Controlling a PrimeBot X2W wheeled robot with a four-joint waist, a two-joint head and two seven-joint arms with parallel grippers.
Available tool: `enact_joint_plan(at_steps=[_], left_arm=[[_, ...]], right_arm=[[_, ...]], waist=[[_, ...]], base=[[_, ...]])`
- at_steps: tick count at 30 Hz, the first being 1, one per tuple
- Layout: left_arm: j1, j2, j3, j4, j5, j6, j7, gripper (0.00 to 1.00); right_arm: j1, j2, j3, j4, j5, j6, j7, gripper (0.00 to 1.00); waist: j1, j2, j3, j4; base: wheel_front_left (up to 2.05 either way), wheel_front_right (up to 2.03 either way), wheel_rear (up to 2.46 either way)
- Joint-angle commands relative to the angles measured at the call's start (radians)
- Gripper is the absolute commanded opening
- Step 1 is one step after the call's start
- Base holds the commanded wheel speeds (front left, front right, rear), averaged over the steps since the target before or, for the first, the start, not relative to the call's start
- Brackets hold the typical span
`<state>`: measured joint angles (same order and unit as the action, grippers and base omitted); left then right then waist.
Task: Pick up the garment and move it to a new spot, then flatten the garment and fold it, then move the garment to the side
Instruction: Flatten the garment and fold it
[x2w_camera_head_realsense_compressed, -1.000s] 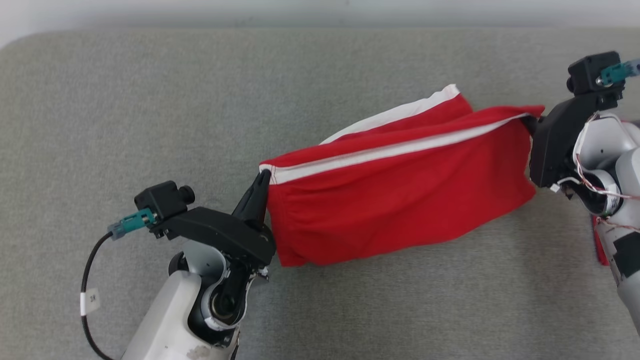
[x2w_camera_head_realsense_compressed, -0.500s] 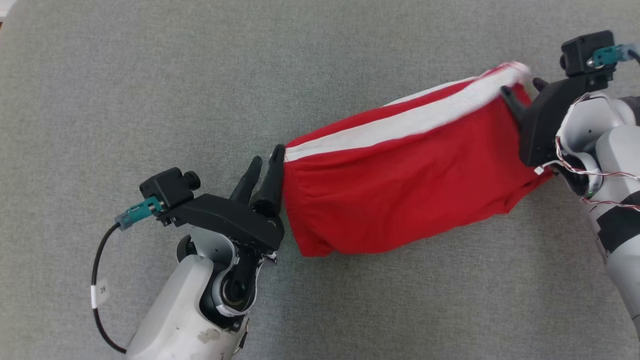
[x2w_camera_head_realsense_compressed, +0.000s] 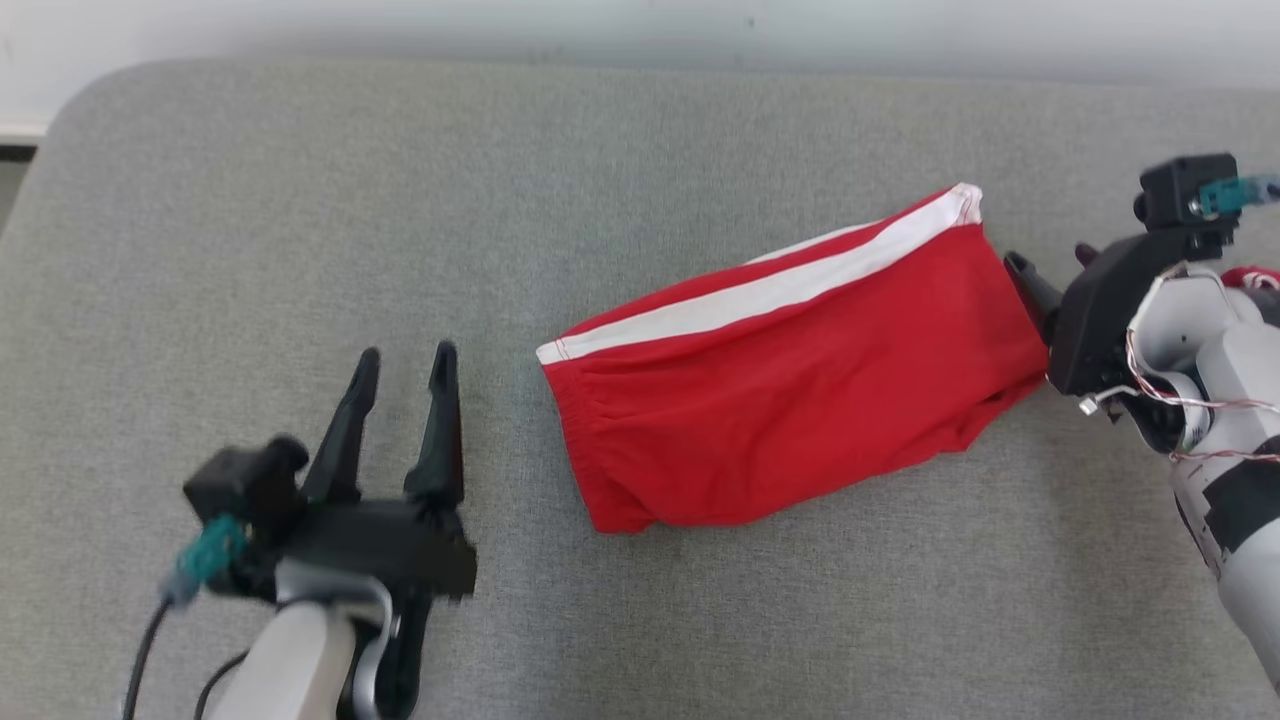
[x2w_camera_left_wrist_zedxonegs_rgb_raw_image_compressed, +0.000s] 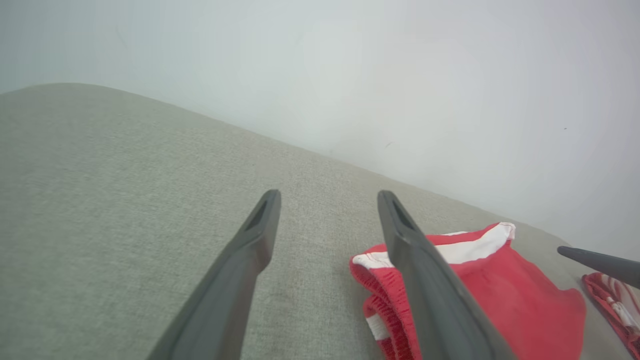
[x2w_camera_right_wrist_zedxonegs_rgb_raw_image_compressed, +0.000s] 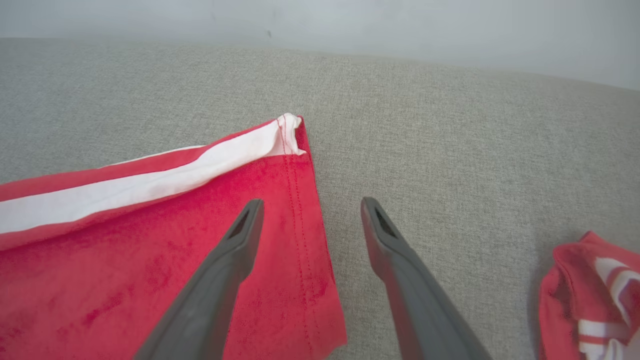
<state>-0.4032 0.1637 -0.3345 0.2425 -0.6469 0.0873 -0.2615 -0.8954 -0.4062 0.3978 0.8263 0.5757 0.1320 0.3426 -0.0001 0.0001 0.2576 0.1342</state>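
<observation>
The garment (x2w_camera_head_realsense_compressed: 790, 370) is a red pair of shorts with a white side stripe. It lies folded and slanted on the grey padded surface (x2w_camera_head_realsense_compressed: 300, 200), waistband toward the lower left. My left gripper (x2w_camera_head_realsense_compressed: 406, 352) stands open a little to the left of the waistband, touching nothing. In the left wrist view the left gripper (x2w_camera_left_wrist_zedxonegs_rgb_raw_image_compressed: 328, 196) points past the garment (x2w_camera_left_wrist_zedxonegs_rgb_raw_image_compressed: 505, 295). My right gripper (x2w_camera_head_realsense_compressed: 1048, 256) is open just beyond the hem end. In the right wrist view the right gripper (x2w_camera_right_wrist_zedxonegs_rgb_raw_image_compressed: 312, 202) hovers over the hem of the garment (x2w_camera_right_wrist_zedxonegs_rgb_raw_image_compressed: 125, 240), one finger above cloth and one above bare surface.
A second red and white cloth (x2w_camera_right_wrist_zedxonegs_rgb_raw_image_compressed: 590, 295) lies bunched at the far right, close to my right arm, and the same cloth (x2w_camera_head_realsense_compressed: 1255, 277) shows in the head view. The surface's rounded far-left corner (x2w_camera_head_realsense_compressed: 60, 100) meets a pale wall (x2w_camera_head_realsense_compressed: 640, 20).
Both grippers have opened and let go of the garment, which now rests on the surface. My left gripper has drawn back to the left. The head camera has shifted.
</observation>
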Motion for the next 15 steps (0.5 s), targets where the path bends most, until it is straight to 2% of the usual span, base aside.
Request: enact_joint_plan(at_steps=[1,4,9,15], left_arm=[[0.047,0.0,0.019,-0.023,0.057,-0.004,-0.003,1.0],[0.124,-0.01,0.085,-0.083,0.195,-0.01,-0.002,1.0],[0.234,-0.053,0.174,-0.163,0.348,-0.054,-0.003,1.0],[0.325,-0.097,0.254,-0.206,0.417,-0.111,-0.002,1.0]], right_arm=[[0.014,-0.004,-0.005,0.006,0.012,-0.003,-0.007,1.0],[0.033,-0.012,-0.011,0.033,0.01,-0.003,-0.024,1.0],[0.041,-0.009,-0.034,0.096,0.007,-0.003,-0.046,1.0],[0.023,-0.003,-0.044,0.148,-0.005,-0.003,-0.055,1.0]], waist=[[0.0001,-0.0001,-0.025,0.001],[0.0001,-0.0001,-0.031,0.008],[0.0001,-0.0001,-0.024,0.032],[0.0001,-0.0001,-0.003,0.053]], base=[[0.0,0.0,0.0],[0.0,0.0,0.0],[0.0,0.0,0.0],[0.0,0.0,0.0]])
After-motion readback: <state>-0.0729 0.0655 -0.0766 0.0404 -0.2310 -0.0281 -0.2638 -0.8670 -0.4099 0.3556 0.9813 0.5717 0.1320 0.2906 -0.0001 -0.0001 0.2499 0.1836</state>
